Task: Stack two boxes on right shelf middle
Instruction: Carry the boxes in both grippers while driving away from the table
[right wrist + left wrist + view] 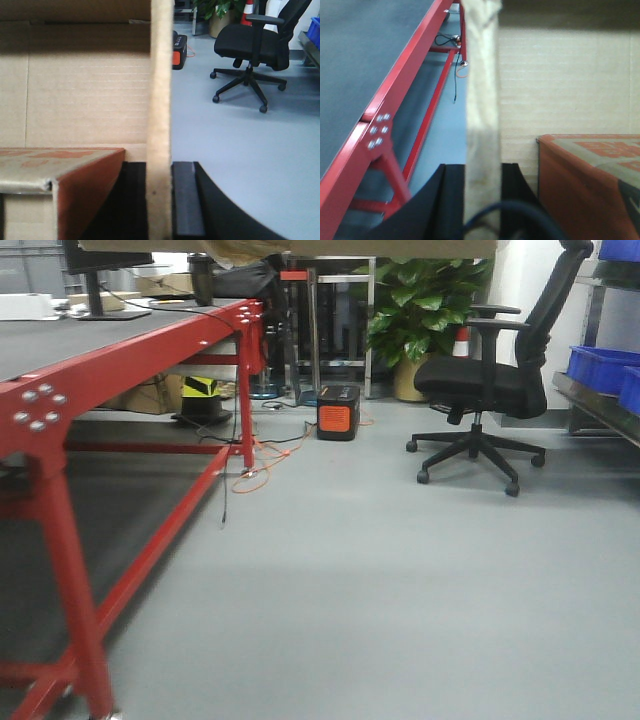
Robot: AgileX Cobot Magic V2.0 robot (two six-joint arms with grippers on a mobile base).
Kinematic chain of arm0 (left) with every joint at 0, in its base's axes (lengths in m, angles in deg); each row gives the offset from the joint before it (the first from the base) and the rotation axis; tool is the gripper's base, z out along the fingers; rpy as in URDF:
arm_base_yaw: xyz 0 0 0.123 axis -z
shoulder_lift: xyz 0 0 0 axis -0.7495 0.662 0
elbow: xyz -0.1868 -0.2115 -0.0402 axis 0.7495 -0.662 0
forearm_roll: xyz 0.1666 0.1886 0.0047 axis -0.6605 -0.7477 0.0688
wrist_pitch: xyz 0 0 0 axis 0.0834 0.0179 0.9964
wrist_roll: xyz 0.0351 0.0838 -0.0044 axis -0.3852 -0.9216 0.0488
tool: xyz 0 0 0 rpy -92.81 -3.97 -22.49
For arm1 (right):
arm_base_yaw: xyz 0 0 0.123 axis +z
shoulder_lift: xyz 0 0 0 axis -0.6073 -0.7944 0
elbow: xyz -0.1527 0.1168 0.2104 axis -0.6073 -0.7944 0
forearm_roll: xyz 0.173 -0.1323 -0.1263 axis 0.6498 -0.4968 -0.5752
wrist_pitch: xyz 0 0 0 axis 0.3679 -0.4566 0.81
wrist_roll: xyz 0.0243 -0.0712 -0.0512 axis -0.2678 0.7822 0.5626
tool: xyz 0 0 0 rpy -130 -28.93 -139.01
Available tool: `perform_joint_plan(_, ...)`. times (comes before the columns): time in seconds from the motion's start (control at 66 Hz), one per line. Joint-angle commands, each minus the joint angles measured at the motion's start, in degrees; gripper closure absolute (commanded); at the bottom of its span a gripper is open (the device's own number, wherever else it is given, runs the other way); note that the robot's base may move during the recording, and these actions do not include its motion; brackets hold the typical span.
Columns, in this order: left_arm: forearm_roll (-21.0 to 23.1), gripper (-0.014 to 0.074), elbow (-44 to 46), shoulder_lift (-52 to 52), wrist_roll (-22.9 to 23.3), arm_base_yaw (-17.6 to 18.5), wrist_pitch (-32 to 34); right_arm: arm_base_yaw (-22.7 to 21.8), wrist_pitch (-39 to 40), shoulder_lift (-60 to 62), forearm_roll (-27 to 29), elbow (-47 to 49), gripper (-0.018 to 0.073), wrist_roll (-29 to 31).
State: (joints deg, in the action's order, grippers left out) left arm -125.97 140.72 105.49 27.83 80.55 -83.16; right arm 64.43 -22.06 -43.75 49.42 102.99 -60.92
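The red-framed, grey-topped desk (120,355) fills the front view's 9 o'clock side, while the open plain brown corrugated cardboard box (85,90) hangs above the floor at 12 o'clock, an orange-printed carton (590,170) inside it, with the left claw (482,172) and the right claw (160,170) each pinching one of its opposite walls.

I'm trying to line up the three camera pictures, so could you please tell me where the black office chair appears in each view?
Front-facing: the office chair stands right of centre.
Left wrist: not in it; the cardboard box and the red table fill that picture.
Right wrist: the chair is at upper right, past the box wall.
Shared landmark: the orange-and-black unit on the floor beside the chair, in the front and right wrist views.
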Motion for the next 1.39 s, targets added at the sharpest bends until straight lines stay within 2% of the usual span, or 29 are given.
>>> perform_joint_plan(0.0,-0.5,0.0708,0.8,-0.5,0.3,0.2,2.8,0.3,4.5,0.8,-0.1,0.7,0.0728,-0.2)
perform_joint_plan(1.379,-0.5,0.0708,0.8,-0.5,0.3,0.2,2.8,0.3,5.5,0.8,-0.1,0.7,0.0728,-0.2)
